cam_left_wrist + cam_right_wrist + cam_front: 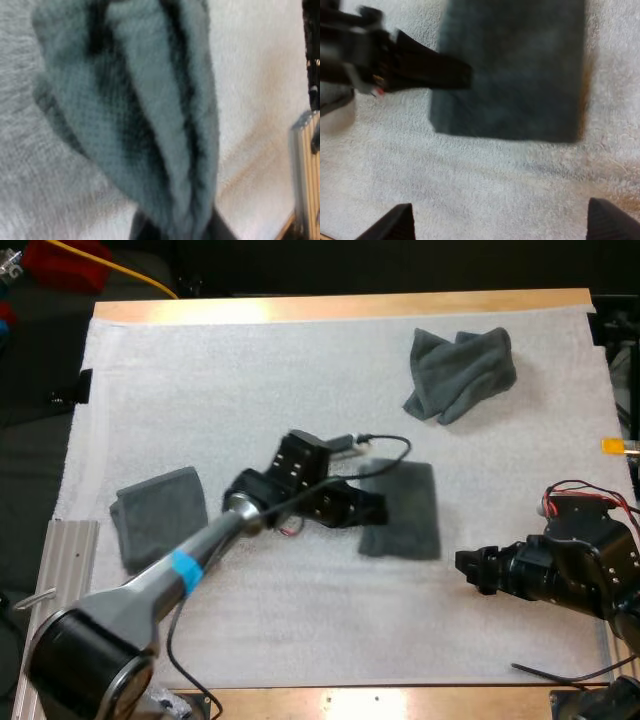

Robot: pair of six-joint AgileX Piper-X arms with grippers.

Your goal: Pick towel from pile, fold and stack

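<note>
A folded dark grey-green towel (408, 512) hangs from my left gripper above the middle of the mat. My left gripper (374, 508) reaches in from the left and is shut on that towel's left edge. In the left wrist view the towel's (150, 115) layered folds bunch up right in front of my left gripper (172, 232), which pinches them. My right gripper (463, 566) hovers open just right of the towel, its fingertips (395, 225) wide apart over bare mat below the towel (515, 75). The left gripper (437, 72) shows at the towel's edge there. A crumpled towel (460, 368) lies at the far right.
Another folded towel (160, 516) rests at the mat's left side. A metal rail (62, 570) runs along the table's left front edge. The wooden table edge (340, 308) borders the far side of the white mat (260, 390).
</note>
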